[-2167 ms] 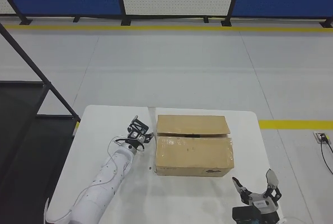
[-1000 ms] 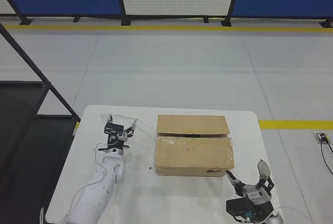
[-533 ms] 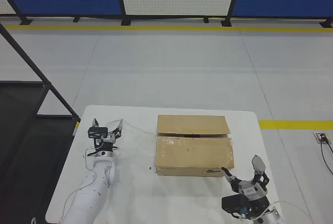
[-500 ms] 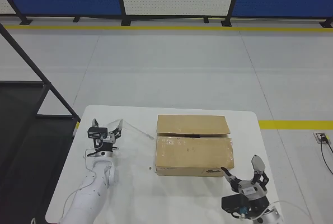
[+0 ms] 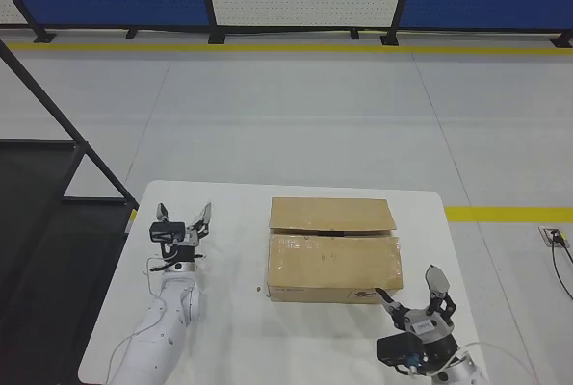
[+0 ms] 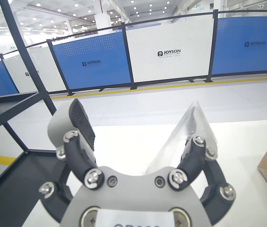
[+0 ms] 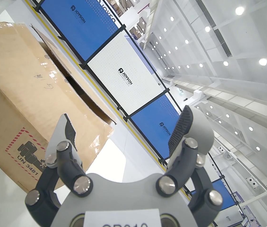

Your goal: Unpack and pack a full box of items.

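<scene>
The brown rectangular cardboard box (image 5: pixel 332 248) stood at the middle of the white table (image 5: pixel 228 318), its long sides running across the table. Its top was divided into two panels. The near panel lay flat and carried glossy clear tape with a few handwritten marks. The far panel was a flap, lifted slightly, with a dark gap showing along the seam between the two. In the right wrist view the box (image 7: pixel 17 83) showed that raised flap and the dark opening beneath it. A label with a red-hatched border and black print sat on the side wall next to the near right corner.

My left gripper (image 5: pixel 183 212) was over the far left part of the table, well apart from the box. Its fingers were spread wide and gripped nothing. In the left wrist view of that gripper (image 6: pixel 135 119), a thin transparent film strip (image 6: pixel 190 128) clung to the finger nearer the box. The opposite finger's ribbed black pad (image 6: pixel 82 122) was bare.

My right gripper (image 5: pixel 408 289) was just beside the box's near right corner. Its fingers were also spread wide and held nothing, as the right wrist view (image 7: pixel 126 119) confirmed.

A black metal rack (image 5: pixel 36 192) stood off the table's left side.
</scene>
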